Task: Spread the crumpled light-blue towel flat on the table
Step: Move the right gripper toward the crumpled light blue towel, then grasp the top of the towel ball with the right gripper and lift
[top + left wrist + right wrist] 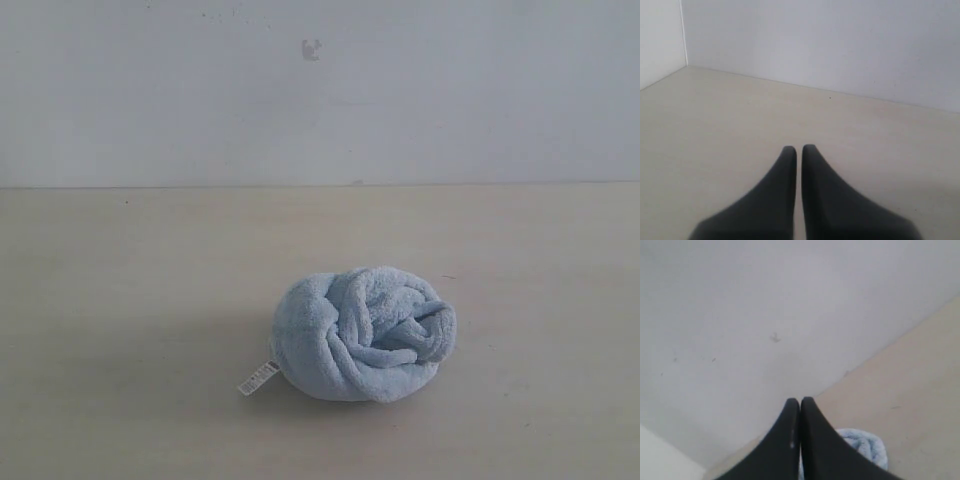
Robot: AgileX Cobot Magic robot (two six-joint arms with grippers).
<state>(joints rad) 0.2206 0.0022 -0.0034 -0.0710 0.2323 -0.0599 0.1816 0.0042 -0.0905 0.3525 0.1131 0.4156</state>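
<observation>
The pale-blue towel [362, 334] lies crumpled into a round ball on the beige table [120, 300], a little right of centre. Its white tag [258, 378] sticks out at the lower left. Neither arm shows in the exterior view. In the left wrist view my left gripper [799, 148] is shut, with only bare table [715, 125] beyond its black fingers [782, 190]. My right gripper [800, 401] is shut and holds nothing. Part of the towel [866, 446] shows past its fingers [822, 450], apart from them.
A white wall [320, 90] runs along the far edge of the table. The left wrist view shows a corner where two walls [815, 45] meet the tabletop.
</observation>
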